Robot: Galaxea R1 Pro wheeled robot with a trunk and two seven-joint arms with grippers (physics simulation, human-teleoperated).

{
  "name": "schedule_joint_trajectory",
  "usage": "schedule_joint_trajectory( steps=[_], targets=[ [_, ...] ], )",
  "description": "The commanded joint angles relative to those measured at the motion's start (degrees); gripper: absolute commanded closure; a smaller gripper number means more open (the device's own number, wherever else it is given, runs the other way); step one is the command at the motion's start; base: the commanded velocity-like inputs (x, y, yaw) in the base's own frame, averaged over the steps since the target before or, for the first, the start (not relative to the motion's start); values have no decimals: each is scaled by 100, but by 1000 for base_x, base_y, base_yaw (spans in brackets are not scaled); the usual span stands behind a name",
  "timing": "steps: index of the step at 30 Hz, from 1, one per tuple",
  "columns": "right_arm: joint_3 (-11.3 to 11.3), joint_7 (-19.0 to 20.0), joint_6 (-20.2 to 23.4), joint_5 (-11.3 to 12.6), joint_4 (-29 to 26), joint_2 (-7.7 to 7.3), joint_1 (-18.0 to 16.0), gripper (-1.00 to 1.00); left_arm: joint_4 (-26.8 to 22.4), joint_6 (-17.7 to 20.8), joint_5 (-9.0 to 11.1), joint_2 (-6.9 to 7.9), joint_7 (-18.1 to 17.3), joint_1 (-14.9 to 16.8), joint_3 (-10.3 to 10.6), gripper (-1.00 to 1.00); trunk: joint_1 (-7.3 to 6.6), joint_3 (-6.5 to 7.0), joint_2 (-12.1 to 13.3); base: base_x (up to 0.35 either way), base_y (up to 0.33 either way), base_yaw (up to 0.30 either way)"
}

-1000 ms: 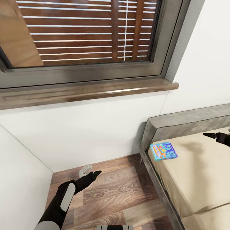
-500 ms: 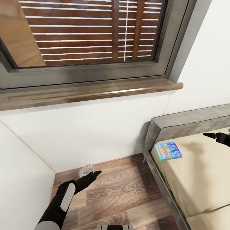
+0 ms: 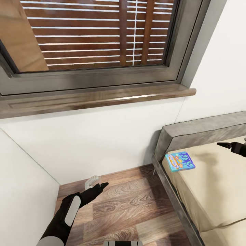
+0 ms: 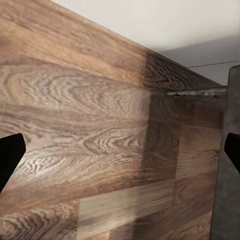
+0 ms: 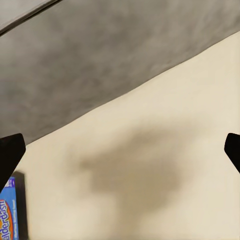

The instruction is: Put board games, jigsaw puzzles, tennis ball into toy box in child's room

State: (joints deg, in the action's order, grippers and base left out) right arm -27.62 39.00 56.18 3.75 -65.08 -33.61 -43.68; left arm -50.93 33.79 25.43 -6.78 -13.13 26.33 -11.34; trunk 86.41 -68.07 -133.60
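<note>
Nothing has moved lately. Blue game (image 3: 180,161) lies at the bed's (image 3: 212,191) far-left corner; right tool (image 3: 228,146), open, hovers right of it. A careless reach could nudge it off.

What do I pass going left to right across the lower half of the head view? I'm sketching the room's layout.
Left gripper → wooden floor → bed frame → blue board game → mattress → right gripper.
</note>
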Motion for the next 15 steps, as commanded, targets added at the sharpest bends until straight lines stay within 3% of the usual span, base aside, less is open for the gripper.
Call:
schedule_joint_trajectory(
  steps=[1,9,15],
  targets=[
    [-6,-8,45,37,-1,0,-5,-100,-5,48,16,-7,-17,3,-29,-100,-1,-5,-2,0,3,0],
    [-6,-14,68,38,-4,-2,-7,-100,-5,48,15,-7,-15,3,-28,-100,-1,-5,-2,0,1,-16],
    [-7,-15,87,38,-4,1,-8,-100,-5,48,15,-7,-14,3,-30,-100,-1,-3,-2,0,0,-138]
  ],
)
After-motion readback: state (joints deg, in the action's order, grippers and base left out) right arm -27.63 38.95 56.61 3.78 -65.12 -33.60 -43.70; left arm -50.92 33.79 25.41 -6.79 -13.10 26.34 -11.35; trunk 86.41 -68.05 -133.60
